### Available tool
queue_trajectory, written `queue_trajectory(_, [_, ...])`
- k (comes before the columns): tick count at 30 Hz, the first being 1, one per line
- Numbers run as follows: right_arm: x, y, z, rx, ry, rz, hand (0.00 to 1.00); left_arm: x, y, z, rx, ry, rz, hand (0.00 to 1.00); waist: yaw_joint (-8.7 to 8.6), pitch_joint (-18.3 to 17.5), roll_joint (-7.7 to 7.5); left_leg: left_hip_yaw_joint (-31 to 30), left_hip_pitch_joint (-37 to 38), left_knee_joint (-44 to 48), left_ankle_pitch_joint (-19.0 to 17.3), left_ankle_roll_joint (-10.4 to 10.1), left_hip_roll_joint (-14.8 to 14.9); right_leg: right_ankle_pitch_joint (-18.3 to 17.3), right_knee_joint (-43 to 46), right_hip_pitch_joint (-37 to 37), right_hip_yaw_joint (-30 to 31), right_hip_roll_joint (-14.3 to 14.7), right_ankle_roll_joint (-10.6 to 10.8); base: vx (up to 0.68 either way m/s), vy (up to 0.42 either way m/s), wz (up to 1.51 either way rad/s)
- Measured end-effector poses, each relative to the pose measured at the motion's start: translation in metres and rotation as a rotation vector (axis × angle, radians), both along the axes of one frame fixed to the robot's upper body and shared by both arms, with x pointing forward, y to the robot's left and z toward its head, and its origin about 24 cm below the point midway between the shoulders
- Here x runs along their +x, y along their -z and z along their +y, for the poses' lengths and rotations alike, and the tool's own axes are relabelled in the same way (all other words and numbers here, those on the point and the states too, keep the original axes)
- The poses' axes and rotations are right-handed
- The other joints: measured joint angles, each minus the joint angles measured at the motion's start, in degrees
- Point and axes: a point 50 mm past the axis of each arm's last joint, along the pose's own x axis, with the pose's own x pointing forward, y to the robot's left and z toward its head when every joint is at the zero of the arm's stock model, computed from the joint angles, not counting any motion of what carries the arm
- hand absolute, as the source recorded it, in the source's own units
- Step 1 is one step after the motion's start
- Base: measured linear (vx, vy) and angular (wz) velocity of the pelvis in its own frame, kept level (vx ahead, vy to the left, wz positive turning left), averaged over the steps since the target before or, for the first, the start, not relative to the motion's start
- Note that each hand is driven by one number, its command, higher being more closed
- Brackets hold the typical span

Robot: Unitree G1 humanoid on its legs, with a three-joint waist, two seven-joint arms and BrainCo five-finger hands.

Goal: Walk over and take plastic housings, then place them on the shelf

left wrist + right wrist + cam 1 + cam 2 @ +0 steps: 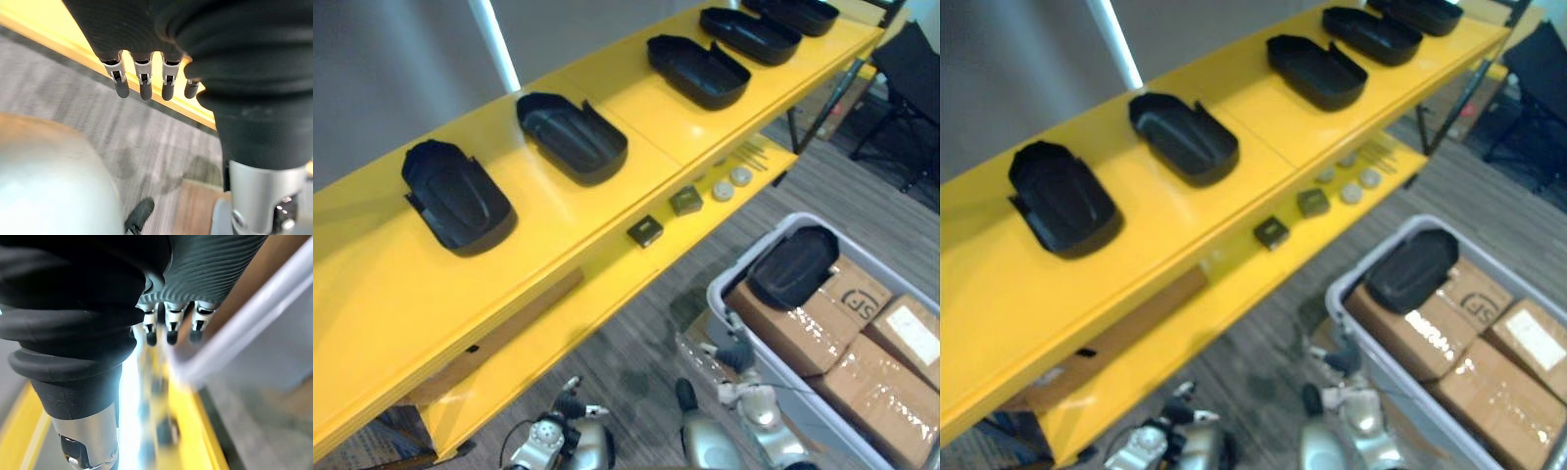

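While L hand point(145, 84), R hand point(171, 329) hang slack, shelf point(372, 284) has 5 housings point(458, 196) point(573, 137) point(698, 70) point(750, 34) point(798, 12), bin point(717, 294) 1.

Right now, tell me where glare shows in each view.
Left eye view: white glints on the taped brown cardboard boxes in the grey plastic bin, soft sheen on the yellow shelf. Right wrist view: a burnt-out white streak past the right hand. Left wrist view: even light round the left hand.

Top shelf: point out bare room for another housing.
Widest bare patch: the top shelf end beside the nearest housing. A narrower gap lies between second housing and third housing. Beyond that, crowded.
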Motion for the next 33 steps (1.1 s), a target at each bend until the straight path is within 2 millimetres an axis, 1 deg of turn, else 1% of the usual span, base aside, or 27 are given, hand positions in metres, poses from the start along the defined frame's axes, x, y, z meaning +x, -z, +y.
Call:
queue_trajectory(1, [-0.002,-0.002,-0.001,0.004,-0.004,-0.015,0.00,-0.001,0.000,0.004,0.007,-0.010,0.001,0.00,-0.21,0.4,-0.76,1.0,0.4,0.1,-0.2,0.4,-0.1,1.2,-0.6,-0.1,-1.2,0.0,0.0,-0.19,0.046,-1.28])
queue_trajectory(2, [-0.003,-0.008,-0.002,0.018,-0.019,-0.047,0.00,0.001,-0.002,0.010,0.008,-0.046,-0.005,0.00,-0.13,0.6,-1.47,3.4,0.1,0.9,-0.3,1.0,0.8,6.8,-4.4,-0.1,-2.4,0.4,0.2,-0.19,0.022,-1.30])
queue_trajectory(3, [-0.001,-0.010,-0.004,0.038,-0.032,-0.063,0.00,-0.005,0.000,0.014,-0.007,-0.098,0.014,0.00,-0.01,0.8,-0.69,6.1,-0.6,1.0,-0.3,1.5,2.6,6.3,-3.8,-1.1,-5.1,0.8,-1.0,-0.27,0.025,-1.37])
queue_trajectory(4, [0.000,-0.011,-0.003,0.062,-0.043,-0.066,0.00,-0.009,0.001,0.021,-0.024,-0.168,0.024,0.00,0.10,0.9,-0.65,7.8,-0.9,1.2,0.0,1.6,3.9,2.2,3.5,-2.8,-9.9,0.4,-5.5,-0.25,0.028,-1.06])
queue_trajectory(5, [0.003,-0.013,-0.001,0.100,-0.050,-0.077,0.00,-0.015,0.003,0.028,-0.041,-0.255,0.030,0.00,0.42,0.8,-0.13,8.8,-1.2,1.4,0.4,1.5,5.6,-3.5,13.3,-4.2,-14.2,-1.1,-7.4,-0.26,0.052,-0.72])
queue_trajectory(6, [0.006,-0.014,0.000,0.119,-0.052,-0.088,0.00,-0.019,0.003,0.033,-0.046,-0.293,0.030,0.00,0.68,0.8,0.20,9.2,-1.6,1.7,0.6,1.3,6.5,-5.9,17.2,-4.2,-15.6,-2.0,-7.9,-0.21,0.047,-0.82])
queue_trajectory(7, [0.020,-0.023,0.002,0.142,-0.061,-0.135,0.00,-0.036,0.005,0.046,-0.039,-0.367,0.048,0.00,2.18,0.7,0.41,10.6,-2.4,2.3,1.0,1.0,7.7,-9.4,21.9,-3.6,-17.4,-5.4,-8.5,-0.16,0.009,-0.69])
queue_trajectory(8, [0.027,-0.029,0.003,0.140,-0.065,-0.162,0.00,-0.044,0.007,0.050,-0.041,-0.402,0.061,0.00,2.79,0.7,0.39,11.3,-3.3,2.7,1.1,0.9,8.2,-10.3,22.2,-3.4,-17.8,-7.0,-8.7,-0.17,-0.049,-0.82])
queue_trajectory(9, [0.042,-0.040,0.005,0.136,-0.068,-0.216,0.00,-0.063,0.011,0.057,-0.030,-0.467,0.095,0.00,4.08,0.7,0.37,12.1,-5.1,3.3,1.5,0.6,8.5,-10.9,21.2,-2.9,-18.0,-9.6,-9.8,-0.13,-0.082,-0.46])
queue_trajectory(10, [0.049,-0.046,0.006,0.133,-0.067,-0.239,0.00,-0.072,0.011,0.061,-0.030,-0.518,0.104,0.00,4.64,0.7,0.47,12.1,-6.2,3.7,1.6,0.4,8.6,-10.9,20.2,-2.6,-18.0,-10.7,-9.9,-0.15,-0.176,-0.38])
queue_trajectory(11, [0.061,-0.056,0.008,0.127,-0.057,-0.268,0.00,-0.089,0.013,0.069,-0.005,-0.565,0.139,0.00,5.93,0.7,0.43,12.0,-8.3,4.8,1.7,-0.2,8.8,-10.1,17.1,-1.7,-18.1,-12.5,-10.1,-0.13,-0.224,-0.14])
queue_trajectory(12, [0.071,-0.064,0.008,0.122,-0.041,-0.285,0.00,-0.105,0.015,0.075,0.013,-0.610,0.170,0.00,6.90,0.6,0.04,11.5,-10.5,6.6,1.7,-1.4,9.0,-8.4,13.2,-0.7,-18.3,-13.0,-8.3,-0.12,-0.239,-0.04])
queue_trajectory(14, [0.082,-0.075,0.005,0.097,-0.022,-0.296,0.00,-0.123,0.020,0.072,0.012,-0.660,0.219,0.00,8.01,0.8,1.63,10.1,-12.7,6.5,3.0,-2.7,8.9,-10.0,9.3,0.0,-22.0,-13.0,-4.9,-0.07,-0.185,0.05])
queue_trajectory(15, [0.084,-0.078,0.004,0.090,-0.022,-0.299,0.00,-0.128,0.021,0.069,0.005,-0.671,0.235,0.00,8.10,0.8,1.91,9.3,-13.6,6.4,3.6,-2.9,8.8,-10.2,8.0,0.0,-23.1,-13.1,-2.8,-0.06,-0.216,0.07])
queue_trajectory(16, [0.089,-0.084,0.003,0.077,-0.019,-0.306,0.00,-0.135,0.024,0.061,-0.013,-0.693,0.251,0.00,8.10,1.0,2.21,7.9,-15.3,6.1,4.8,-3.5,8.3,-10.5,5.8,-0.1,-24.1,-13.3,2.8,-0.03,-0.184,0.09])
queue_trajectory(17, [0.090,-0.086,0.000,0.073,-0.008,-0.308,0.00,-0.135,0.025,0.056,-0.026,-0.695,0.251,0.00,8.04,1.3,2.73,7.0,-15.6,5.7,5.5,-3.5,8.3,-10.4,5.8,-0.3,-24.3,-12.8,2.7,-0.05,-0.206,0.13])
queue_trajectory(18, [0.088,-0.089,-0.006,0.075,0.025,-0.317,0.00,-0.133,0.026,0.048,-0.050,-0.699,0.242,0.00,7.88,1.7,2.91,4.6,-15.6,3.8,6.8,-4.0,7.4,-10.6,6.1,-0.9,-24.5,-12.7,2.4,-0.06,-0.190,0.09])
queue_trajectory(20, [0.082,-0.090,-0.017,0.091,0.078,-0.316,0.00,-0.130,0.027,0.038,-0.102,-0.727,0.217,0.00,7.14,2.0,2.41,4.4,-15.4,0.4,8.9,-4.5,6.5,-10.7,6.5,-2.3,-24.4,-13.1,2.0,-0.06,-0.155,0.06])
queue_trajectory(23, [0.081,-0.096,-0.035,0.092,0.170,-0.346,0.00,-0.124,0.026,0.030,-0.148,-0.689,0.172,0.00,5.53,4.2,1.80,4.7,-14.6,-3.7,11.7,-4.7,4.9,-10.8,7.1,-3.9,-24.3,-14.3,1.4,-0.04,-0.056,0.00])
queue_trajectory(24, [0.083,-0.102,-0.044,0.091,0.226,-0.374,0.00,-0.122,0.026,0.026,-0.165,-0.674,0.160,0.00,5.13,5.1,2.23,4.6,-14.5,-4.5,12.3,-4.6,4.3,-10.6,7.1,-4.1,-24.3,-14.7,1.4,-0.03,-0.026,0.04])
queue_trajectory(25, [0.085,-0.106,-0.048,0.090,0.252,-0.391,0.00,-0.121,0.026,0.023,-0.173,-0.663,0.157,0.00,4.95,5.4,2.50,4.6,-14.6,-4.8,12.5,-4.5,4.0,-10.4,7.1,-4.2,-24.3,-14.9,1.6,-0.01,0.000,0.07])
queue_trajectory(27, [0.104,-0.131,-0.062,0.103,0.332,-0.478,0.00,-0.119,0.026,0.017,-0.207,-0.671,0.143,0.00,4.79,6.4,3.58,2.6,-14.7,-5.9,13.3,-4.3,2.6,-9.4,6.5,-4.2,-24.3,-15.5,1.9,-0.01,0.024,0.07])
queue_trajectory(28, [0.110,-0.138,-0.065,0.109,0.345,-0.499,0.00,-0.119,0.026,0.016,-0.218,-0.677,0.143,0.00,4.81,6.6,3.79,2.5,-14.7,-6.0,13.4,-4.2,2.4,-9.3,6.3,-4.2,-24.4,-15.7,2.0,-0.02,0.032,0.13])
queue_trajectory(29, [0.122,-0.153,-0.070,0.105,0.369,-0.534,0.00,-0.119,0.026,0.014,-0.228,-0.671,0.146,0.00,4.86,7.0,4.10,2.1,-14.8,-6.8,14.0,-3.9,1.7,-8.7,5.7,-4.1,-24.5,-16.1,2.2,-0.02,0.036,0.15])
queue_trajectory(31, [0.142,-0.183,-0.080,0.076,0.404,-0.585,0.00,-0.117,0.026,0.013,-0.249,-0.679,0.146,0.00,5.34,7.3,4.57,1.6,-15.3,-8.5,15.3,-3.4,0.3,-7.3,4.1,-4.0,-25.2,-17.0,2.7,-0.01,0.037,0.20])
queue_trajectory(32, [0.147,-0.192,-0.084,0.068,0.417,-0.595,0.00,-0.117,0.027,0.012,-0.254,-0.678,0.150,0.00,5.42,7.4,4.88,1.4,-15.7,-8.6,15.5,-3.3,0.1,-6.9,3.7,-4.0,-25.5,-17.2,2.7,-0.01,0.052,0.19])
queue_trajectory(33, [0.156,-0.210,-0.094,0.060,0.448,-0.613,0.00,-0.116,0.027,0.011,-0.263,-0.678,0.156,0.00,6.09,7.9,5.49,1.3,-15.8,-8.8,15.8,-2.9,-0.5,-6.3,3.0,-4.0,-25.6,-17.6,3.0,-0.03,0.065,0.16])
